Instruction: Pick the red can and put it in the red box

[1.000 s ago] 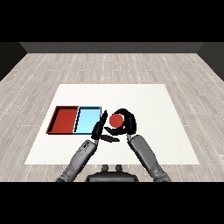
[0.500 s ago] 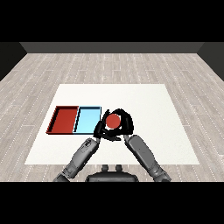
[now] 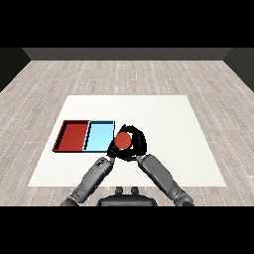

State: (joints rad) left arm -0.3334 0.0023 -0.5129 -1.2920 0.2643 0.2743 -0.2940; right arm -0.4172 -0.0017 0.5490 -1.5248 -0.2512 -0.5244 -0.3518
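A: Firstly, list the layout from the largest item down.

B: White rectangular worktop. On its left part lie two shallow rectangular trays side by side and touching: the red tray at far left, the light blue tray to its right. Just beside the blue tray's right edge is the small red cylindrical can, seen top-on.

A: State of the hands?

B: Right hand: fingers curled round the can, enclosing it from the right and far sides. Left hand: mostly hidden against the can's left side; whether its fingers are curled or straight cannot be told.

A: Handling properties of the can?

B: Judged as light and rigid, with a smooth curved wall that may slide within a grasp. Not fragile. Take hold round the side wall near mid-height, fingers opposite thumb, keeping the axis upright.

A: Transfer requirement?

B: Carry leftward over the blue tray; release only inside the red tray's rim.
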